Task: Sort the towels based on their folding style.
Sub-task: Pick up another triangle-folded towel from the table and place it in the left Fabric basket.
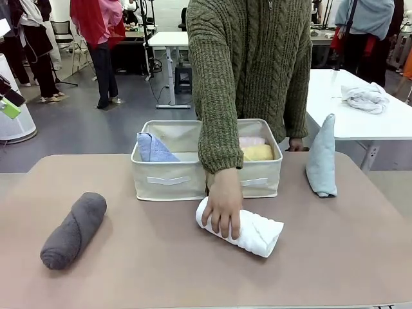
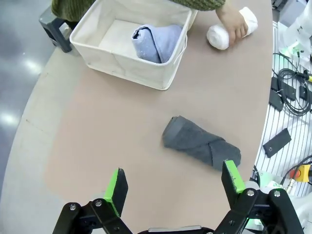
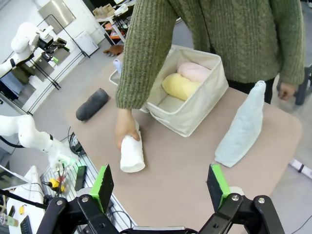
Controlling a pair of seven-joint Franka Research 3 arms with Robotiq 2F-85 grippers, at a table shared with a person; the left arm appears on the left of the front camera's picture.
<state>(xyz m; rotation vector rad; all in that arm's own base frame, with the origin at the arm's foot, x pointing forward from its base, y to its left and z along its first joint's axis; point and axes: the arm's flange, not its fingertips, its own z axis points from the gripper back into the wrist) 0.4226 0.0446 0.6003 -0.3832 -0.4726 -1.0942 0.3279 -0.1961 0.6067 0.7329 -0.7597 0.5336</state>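
We hold our left tool (image 2: 174,181) and our right tool (image 3: 160,179) aloft, each angled downward, jaws spread wide, green pads (image 2: 117,185) well apart.

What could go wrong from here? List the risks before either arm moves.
1. The person's hand rests on the white rolled towel; an arm reaching there could hit it.
2. The pale blue cone towel stands upright near the far right edge of the table; a nudge may topple it.
3. The dark grey rolled towel lies loose; the open left gripper might unroll it if it pinches one layer.
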